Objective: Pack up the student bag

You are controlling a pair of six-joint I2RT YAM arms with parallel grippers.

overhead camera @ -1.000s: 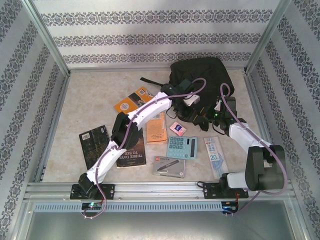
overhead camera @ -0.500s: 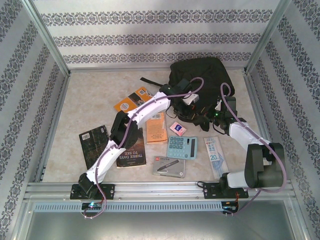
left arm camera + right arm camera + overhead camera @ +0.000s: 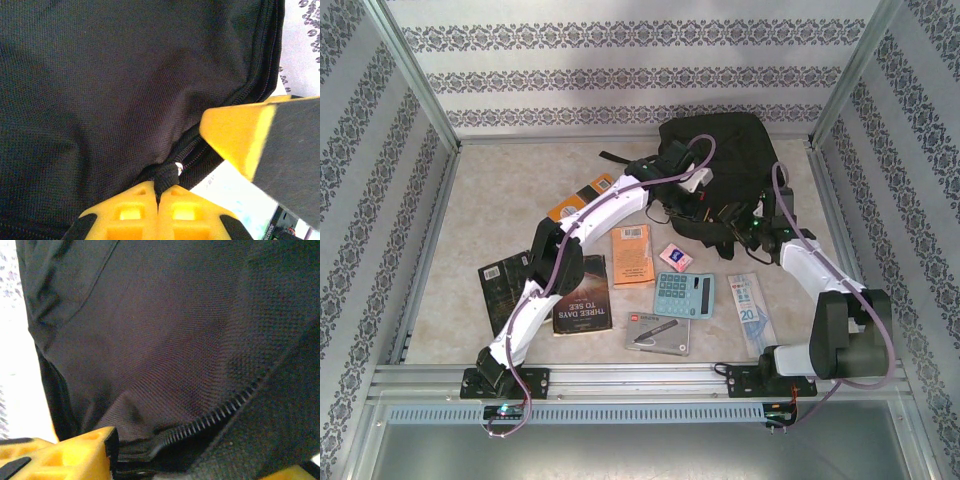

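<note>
The left gripper (image 3: 159, 195) has moved farther back over the bag (image 3: 730, 140) and clamped on a fold of its fabric, apparently right by the zipper (image 3: 192, 145). The right gripper (image 3: 185, 462), closed tight 1 second ago, now has its 2 fingers (image 3: 60, 452) apart and sits slightly farther out.

The black fabric student bag (image 3: 735, 145) lies slumped at the far right.
</note>
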